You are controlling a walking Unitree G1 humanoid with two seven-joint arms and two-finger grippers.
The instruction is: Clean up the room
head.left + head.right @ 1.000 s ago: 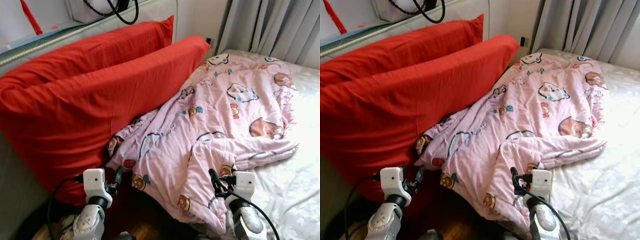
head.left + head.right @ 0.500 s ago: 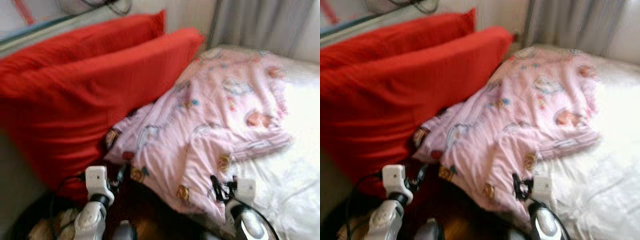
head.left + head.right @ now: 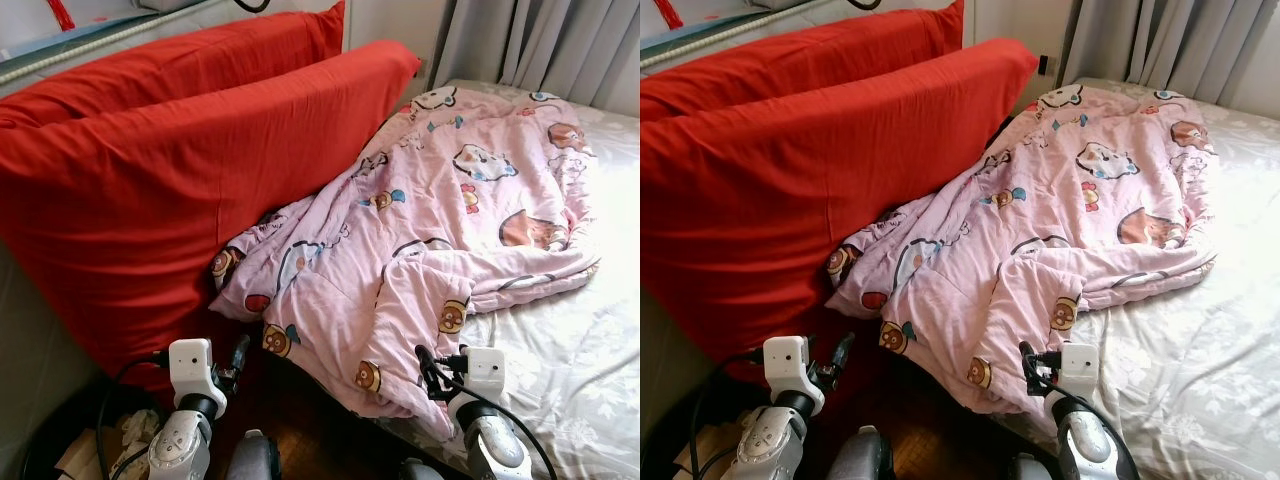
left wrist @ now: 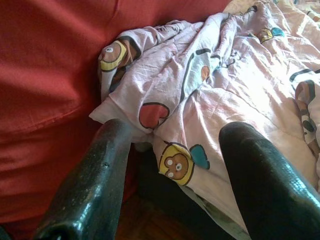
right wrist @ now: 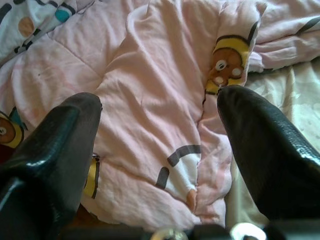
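A crumpled pink quilt (image 3: pixel 440 215) with cartoon prints lies across the bed, its near corner hanging over the bed's edge. Two big red pillows (image 3: pixel 170 170) lean against the headboard on the left, overlapping the quilt's left side. My left gripper (image 4: pixel 172 172) is open, held low in front of the quilt's near left corner (image 4: pixel 145 112) and the red pillow, touching neither. My right gripper (image 5: pixel 160 150) is open too, hovering just before the folded pink corner (image 5: pixel 165 100) of the quilt. Both arms (image 3: pixel 190 420) show at the bottom of the eye views.
The white patterned bed sheet (image 3: pixel 580 370) lies bare on the right. Grey curtains (image 3: pixel 560 45) hang behind the bed. Dark wood floor (image 3: pixel 300 440) shows between bed and pillows, with a bin of crumpled paper (image 3: pixel 100 450) at the lower left.
The camera has shifted and steadied after a blur, so the scene sits slightly higher in view. Both grippers stay low and open before the quilt; nothing was taken hold of.
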